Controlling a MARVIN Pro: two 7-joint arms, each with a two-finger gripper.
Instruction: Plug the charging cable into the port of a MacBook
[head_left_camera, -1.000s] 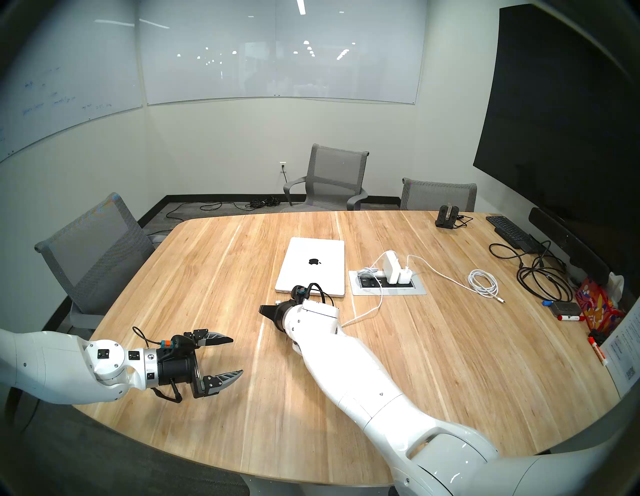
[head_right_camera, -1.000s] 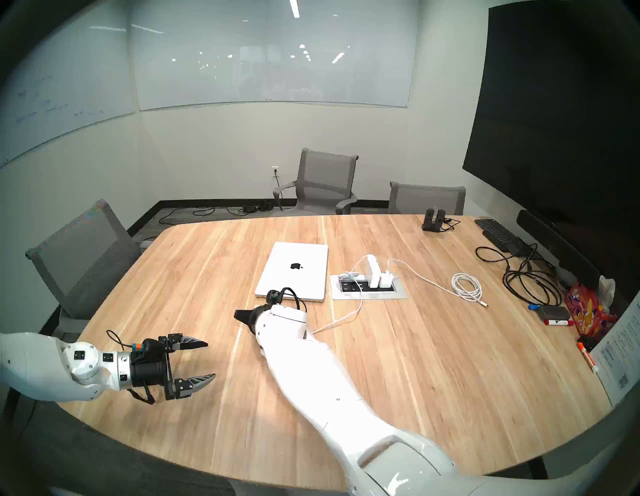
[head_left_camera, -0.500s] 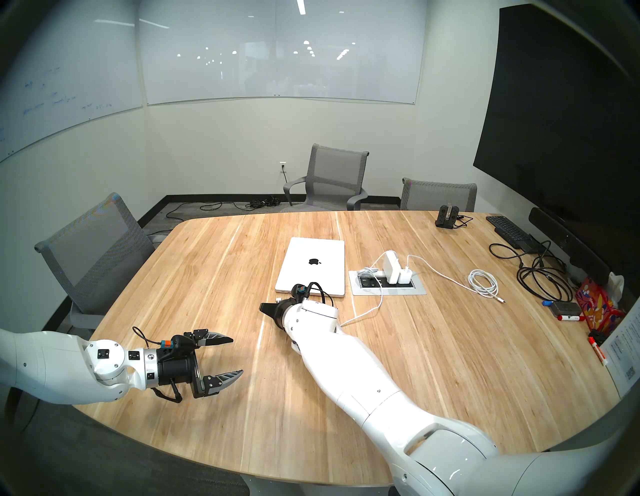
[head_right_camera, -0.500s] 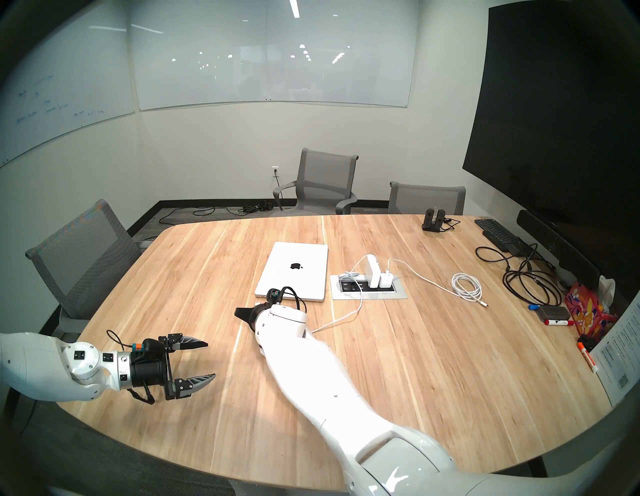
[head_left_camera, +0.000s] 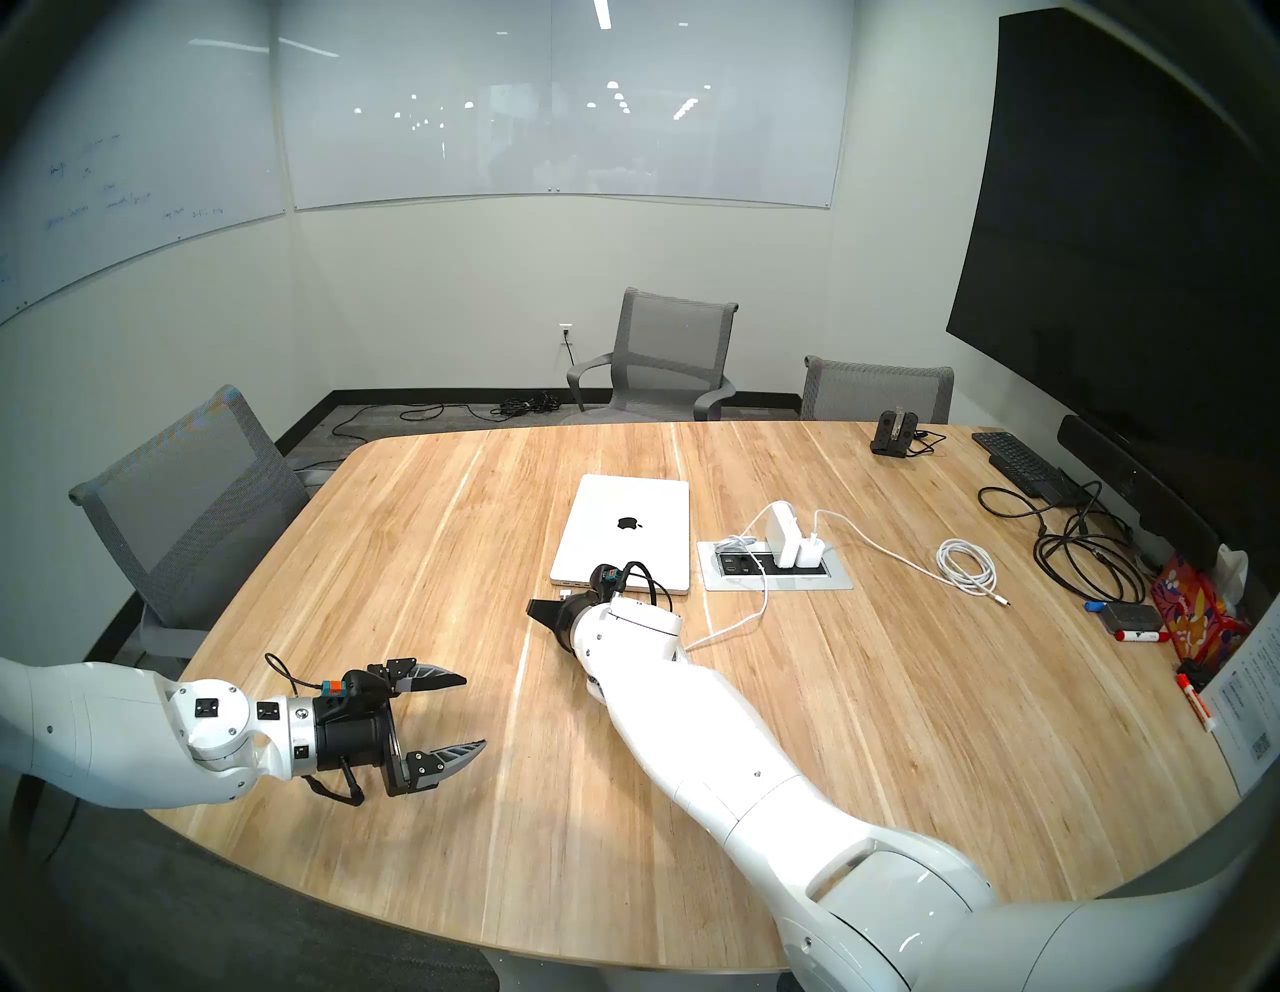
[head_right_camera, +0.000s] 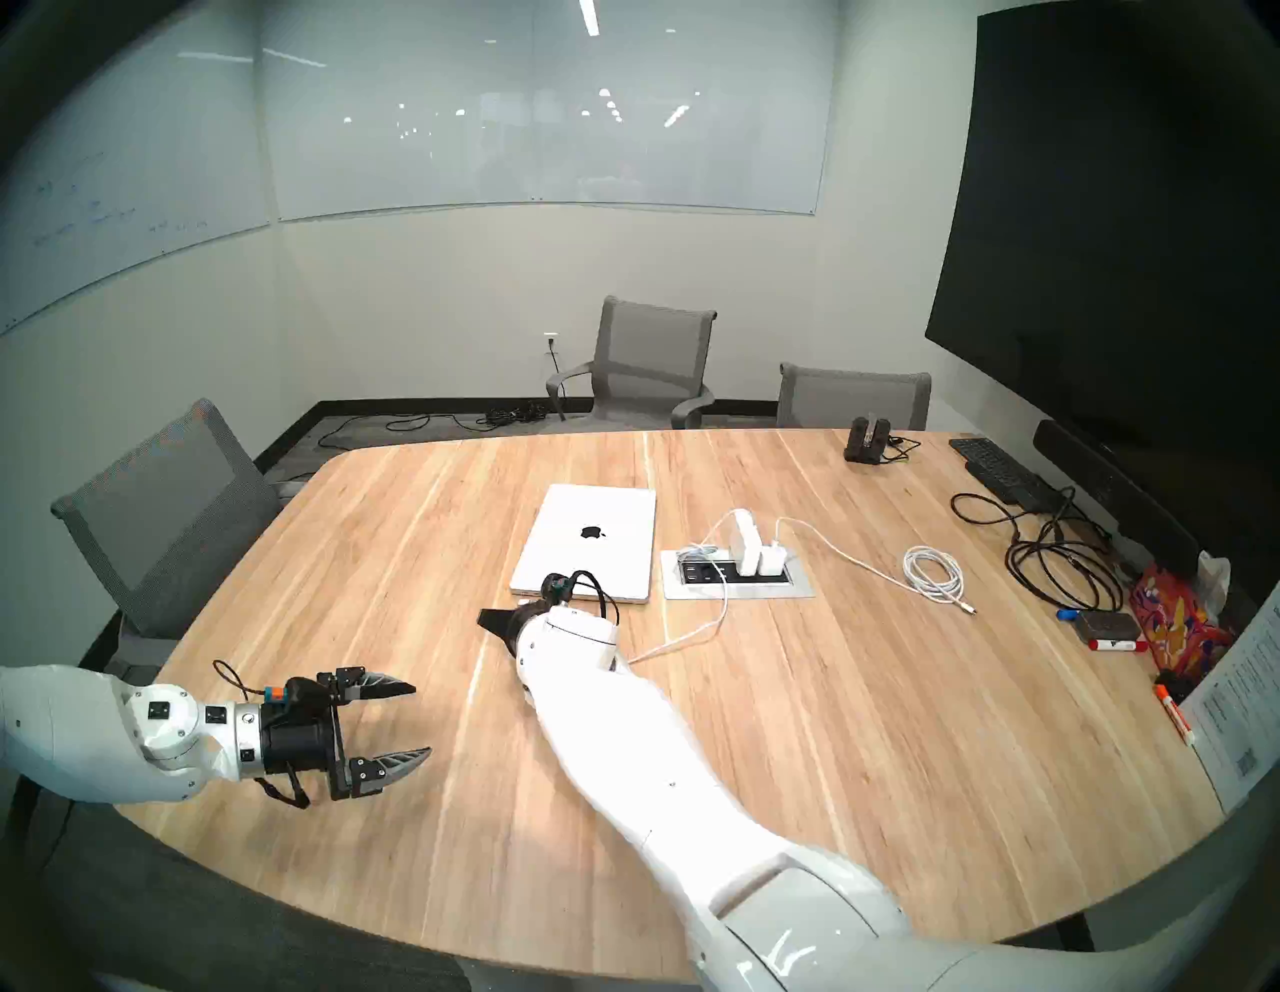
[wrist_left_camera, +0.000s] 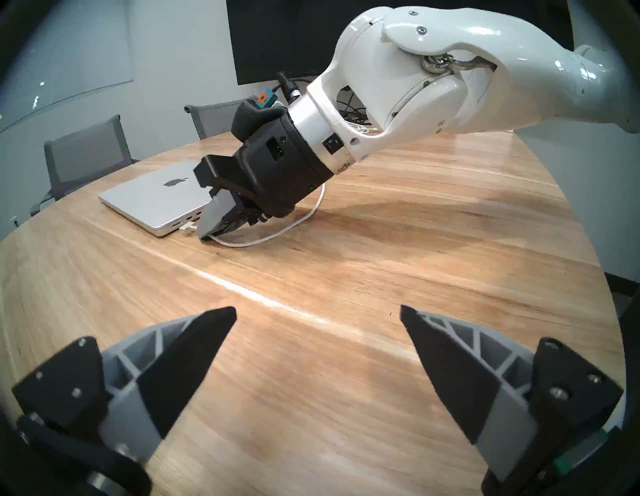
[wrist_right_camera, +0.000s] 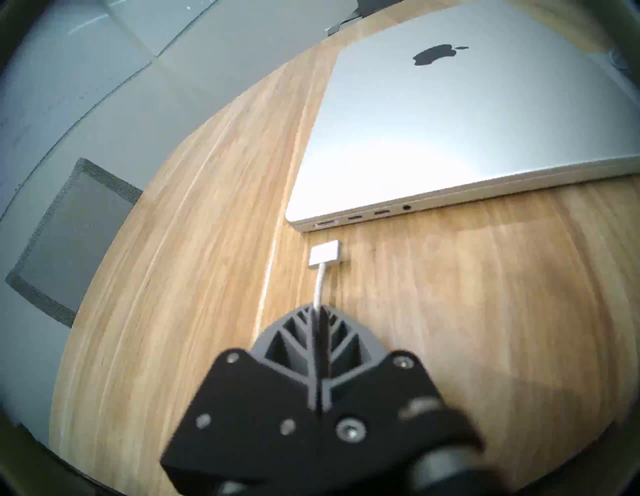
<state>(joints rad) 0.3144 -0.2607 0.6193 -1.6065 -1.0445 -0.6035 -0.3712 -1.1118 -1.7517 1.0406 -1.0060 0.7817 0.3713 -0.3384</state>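
Pale wooden plank worktop (head_left_camera: 429, 526) fills a meeting room with grey mesh chairs, and on it lies the thin white charging cable (wrist_right_camera: 318, 287) with its small flat silver-white connector (wrist_right_camera: 323, 254) resting just short of the near edge of the slim silver closed MacBook (wrist_right_camera: 450, 114), close to the leftmost port but not in it. The right tool (wrist_right_camera: 317, 311) is clamped fully together on the cable a little behind the connector, its tips low over the wood. The right wrist view shows the row of ports and the gap between connector and laptop most clearly; in the head views the right arm covers most of that spot, with just a sliver of the connector (head_left_camera: 564, 593) peeking out. From the left wrist view the cable (wrist_left_camera: 277, 235) loops back under the right tool (wrist_left_camera: 207, 235). The left tool (head_left_camera: 471, 713) hangs well apart near the worktop's front left, fingers spread wide, holding nothing.
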